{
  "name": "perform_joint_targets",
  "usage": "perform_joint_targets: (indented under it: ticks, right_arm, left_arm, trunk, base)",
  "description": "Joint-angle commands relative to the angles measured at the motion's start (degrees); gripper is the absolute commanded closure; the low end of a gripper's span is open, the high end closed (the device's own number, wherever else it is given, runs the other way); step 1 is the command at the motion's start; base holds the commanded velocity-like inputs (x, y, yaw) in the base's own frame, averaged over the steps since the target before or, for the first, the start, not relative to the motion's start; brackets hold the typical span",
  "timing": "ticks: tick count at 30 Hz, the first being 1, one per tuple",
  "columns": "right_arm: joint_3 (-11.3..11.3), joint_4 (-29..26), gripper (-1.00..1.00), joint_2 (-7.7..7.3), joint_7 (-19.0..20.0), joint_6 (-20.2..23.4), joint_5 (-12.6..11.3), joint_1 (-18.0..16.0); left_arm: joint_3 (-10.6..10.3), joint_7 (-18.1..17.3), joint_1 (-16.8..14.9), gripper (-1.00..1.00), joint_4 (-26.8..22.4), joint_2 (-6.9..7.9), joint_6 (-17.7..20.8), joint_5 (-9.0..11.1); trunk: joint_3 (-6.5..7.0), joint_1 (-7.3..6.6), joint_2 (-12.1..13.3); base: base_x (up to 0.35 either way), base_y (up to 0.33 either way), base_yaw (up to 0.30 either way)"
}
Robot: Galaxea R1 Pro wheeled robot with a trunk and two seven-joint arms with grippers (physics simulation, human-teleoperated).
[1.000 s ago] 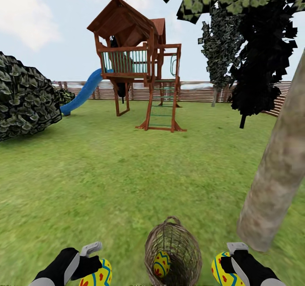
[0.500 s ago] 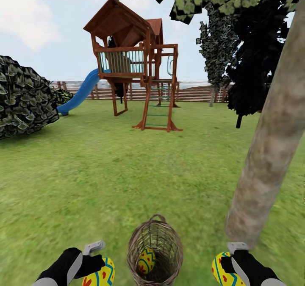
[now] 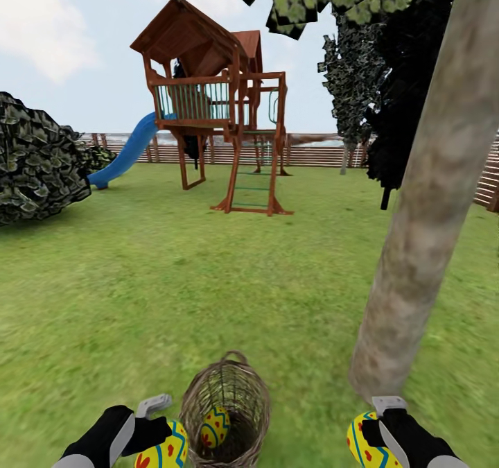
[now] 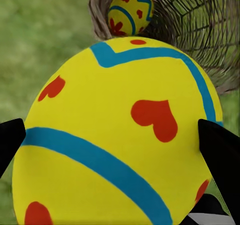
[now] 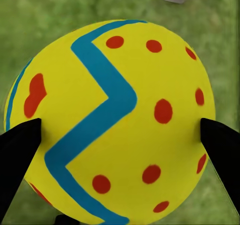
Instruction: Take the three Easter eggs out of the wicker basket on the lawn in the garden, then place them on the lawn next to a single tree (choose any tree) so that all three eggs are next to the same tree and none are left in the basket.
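The brown wicker basket (image 3: 225, 412) stands on the lawn (image 3: 208, 281) at the bottom centre of the head view, with one yellow Easter egg (image 3: 215, 426) inside it. My left gripper (image 3: 163, 440) is shut on a second egg (image 4: 120, 140) just left of the basket (image 4: 200, 20). My right gripper (image 3: 371, 440) is shut on a third egg (image 5: 112, 120) at the foot of the tree (image 3: 423, 197), whose pale trunk leans up to the right. The basket's egg (image 4: 127, 10) also appears past the held one in the left wrist view.
A wooden playset (image 3: 215, 107) with a blue slide (image 3: 128, 152) stands mid-garden before the slat fence (image 3: 312, 150). A dark mottled bush (image 3: 34, 156) is at left. A nearly black tree (image 3: 409, 107) stands at right. Open grass lies between.
The whole view has shifted: basket, playset and trunk sit further left in the picture, so the camera moved sideways to the right. Both grippers keep their eggs in the same place in the picture.
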Motion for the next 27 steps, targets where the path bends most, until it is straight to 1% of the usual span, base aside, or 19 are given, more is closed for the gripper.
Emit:
perform_joint_targets:
  ticks: [1,11,16,27]
  right_arm:
    - [0.5,-0.1,1.00,-0.05,-0.3,0.3,-0.4,0.0]
    - [0.5,-0.1,1.00,-0.06,-0.3,0.3,-0.4,0.0]
    - [0.5,-0.1,1.00,-0.06,-0.3,0.3,-0.4,0.0]
    - [0.4,-0.1,1.00,-0.06,-0.3,0.3,-0.4,0.0]
  left_arm:
    - [0.3,-0.1,0.0,1.00,-0.1,-0.03,0.4,0.1]
    - [0.4,-0.1,0.0,1.00,-0.1,-0.06,0.4,0.1]
    - [0.2,-0.1,0.0,1.00,1.8,-0.06,0.3,0.0]
    - [0.2,-0.1,0.0,1.00,1.9,-0.03,0.3,0.0]
  trunk:
    - [-0.07,0.00,0.0]
    - [-0.07,0.00,0.0]
    - [-0.07,0.00,0.0]
    - [-0.07,0.00,0.0]
  base:
    - [0.000,-0.331,0.000]
    - [0.000,-0.330,0.000]
    - [0.000,-0.331,0.000]
    - [0.000,-0.331,0.000]
